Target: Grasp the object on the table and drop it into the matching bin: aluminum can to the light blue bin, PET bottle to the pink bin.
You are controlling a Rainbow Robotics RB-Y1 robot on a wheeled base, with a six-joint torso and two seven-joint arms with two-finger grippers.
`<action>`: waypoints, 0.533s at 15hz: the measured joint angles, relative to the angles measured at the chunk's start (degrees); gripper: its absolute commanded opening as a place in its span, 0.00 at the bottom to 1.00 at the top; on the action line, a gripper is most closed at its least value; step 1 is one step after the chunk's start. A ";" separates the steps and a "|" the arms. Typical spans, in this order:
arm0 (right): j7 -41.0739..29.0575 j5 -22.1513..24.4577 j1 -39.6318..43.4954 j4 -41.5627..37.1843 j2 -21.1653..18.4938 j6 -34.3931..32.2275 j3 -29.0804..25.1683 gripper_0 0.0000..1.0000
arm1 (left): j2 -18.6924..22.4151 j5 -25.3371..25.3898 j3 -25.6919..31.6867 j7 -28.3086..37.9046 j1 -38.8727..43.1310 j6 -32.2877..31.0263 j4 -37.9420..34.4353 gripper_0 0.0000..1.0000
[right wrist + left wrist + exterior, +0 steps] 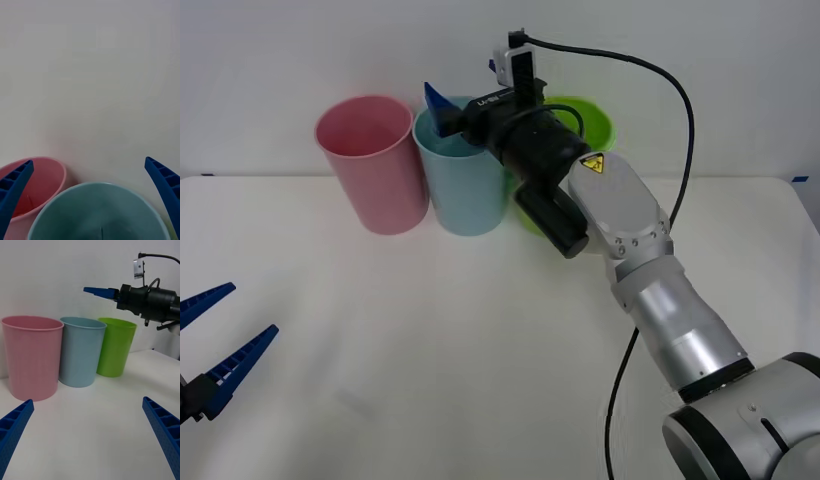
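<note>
The right gripper is hovering over the light blue bin, fingers spread and holding nothing. The left gripper is resting open above the table.

light: bright, even, diffuse | shadows: soft, faint beside the pink bin and blue bin on the table | glare: none strong | blur: right wrist near rims and fingers soft | front: sharp
</note>
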 measured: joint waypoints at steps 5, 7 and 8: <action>-0.26 -0.71 8.43 -10.07 -5.34 -6.37 1.21 1.00 | 0.00 0.00 0.00 0.00 0.00 0.00 0.00 1.00; -0.29 -1.32 12.47 -14.85 -7.86 -8.96 1.55 1.00 | 0.00 0.00 0.00 0.00 0.00 0.00 0.00 1.00; -0.34 -1.99 14.34 -17.21 -9.19 -9.67 2.01 1.00 | 0.00 0.00 0.00 0.00 0.00 0.00 0.00 1.00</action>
